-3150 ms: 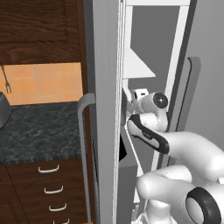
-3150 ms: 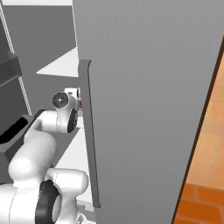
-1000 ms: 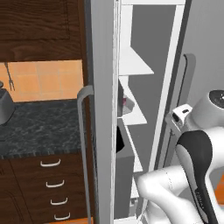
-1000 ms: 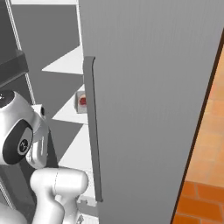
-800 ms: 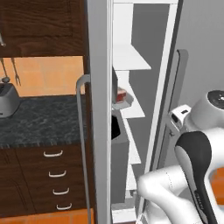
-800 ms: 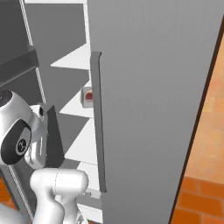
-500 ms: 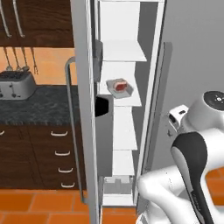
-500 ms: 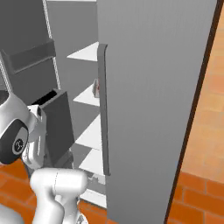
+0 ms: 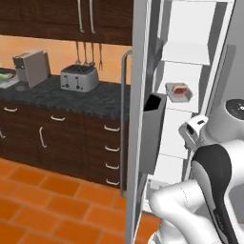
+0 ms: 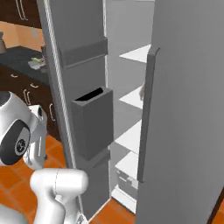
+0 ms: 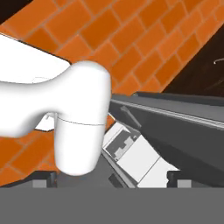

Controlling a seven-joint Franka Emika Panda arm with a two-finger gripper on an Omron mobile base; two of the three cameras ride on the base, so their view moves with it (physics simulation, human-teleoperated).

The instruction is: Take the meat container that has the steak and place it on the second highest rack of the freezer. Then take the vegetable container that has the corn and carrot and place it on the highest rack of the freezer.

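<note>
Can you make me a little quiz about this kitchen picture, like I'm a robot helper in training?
1. True or false: the freezer is closed.
2. Where is the steak container?
A. on the counter
B. inside the freezer
C. on the orange floor
3. Fill in the word: the grey thing with slots on top, standing on the dark counter, is a ____.

Key: 1 false, its door stands open. 2 B. 3 toaster.
</note>
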